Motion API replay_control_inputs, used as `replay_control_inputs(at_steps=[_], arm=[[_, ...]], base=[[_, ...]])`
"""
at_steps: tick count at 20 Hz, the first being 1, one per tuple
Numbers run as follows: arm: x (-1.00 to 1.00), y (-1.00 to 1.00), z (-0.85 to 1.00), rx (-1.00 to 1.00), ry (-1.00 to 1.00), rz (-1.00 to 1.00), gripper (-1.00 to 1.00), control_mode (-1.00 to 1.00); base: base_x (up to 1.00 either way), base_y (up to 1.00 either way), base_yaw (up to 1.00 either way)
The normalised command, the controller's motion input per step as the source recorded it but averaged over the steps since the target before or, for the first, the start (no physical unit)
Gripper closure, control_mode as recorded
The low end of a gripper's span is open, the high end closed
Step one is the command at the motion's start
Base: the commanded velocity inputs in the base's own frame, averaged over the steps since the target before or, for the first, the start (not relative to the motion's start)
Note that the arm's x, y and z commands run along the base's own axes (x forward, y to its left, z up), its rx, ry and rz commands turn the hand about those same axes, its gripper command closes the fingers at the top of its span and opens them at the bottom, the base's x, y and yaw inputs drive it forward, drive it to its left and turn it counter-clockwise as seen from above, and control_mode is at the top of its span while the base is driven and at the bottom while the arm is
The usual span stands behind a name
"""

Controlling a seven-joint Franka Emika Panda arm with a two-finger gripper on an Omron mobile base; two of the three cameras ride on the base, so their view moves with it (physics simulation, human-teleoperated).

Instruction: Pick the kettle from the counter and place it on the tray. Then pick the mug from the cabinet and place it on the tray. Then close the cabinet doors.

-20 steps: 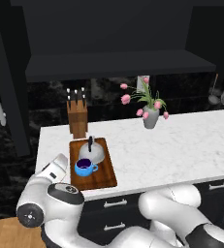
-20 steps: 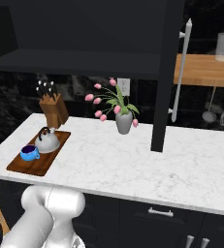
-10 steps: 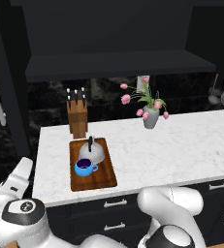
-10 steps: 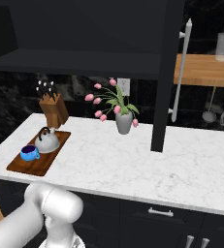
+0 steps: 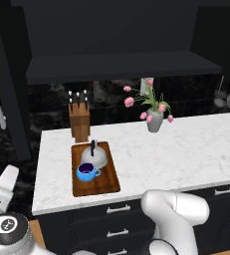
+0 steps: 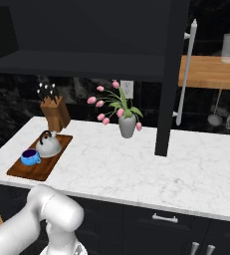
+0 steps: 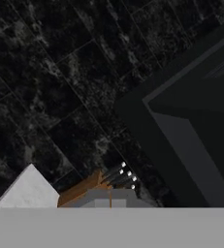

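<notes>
Kettle (image 5: 94, 156) and mug (image 5: 86, 172) both sit on the wooden tray (image 5: 109, 185) at the left end of the marble counter (image 5: 196, 149), the blue mug just in front of the grey kettle, so the two placing steps look complete. What remains, by the look of it, is shutting the cabinet doors: the black cabinet (image 5: 116, 67) above the counter stands open, its dark shelf exposed, with one door (image 6: 169, 74) swung out edge-on at the right, its silver bar handle (image 6: 185, 67) in plain view, and the other door (image 5: 7, 84) hanging open at the far left. The arm reaches out to the left, its hand past the counter's left end, just below the left door. The hand camera looks up past a knife block (image 7: 87, 186) toward the black tiled wall and the cabinet's underside. Whether the gripper is wide or narrow cannot be told from here; its fingertips are not visible.
</notes>
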Motion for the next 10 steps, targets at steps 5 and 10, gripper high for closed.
replay_control_inputs(at_steps=[5,10], arm=[[0.00,0.01,0.31,-0.15,-0.18,0.04,1.00,-1.00],[0.01,0.00,0.25,-0.27,-0.35,0.02,1.00,-1.00]], base=[[0.00,0.00,0.00],[0.00,0.00,0.00]])
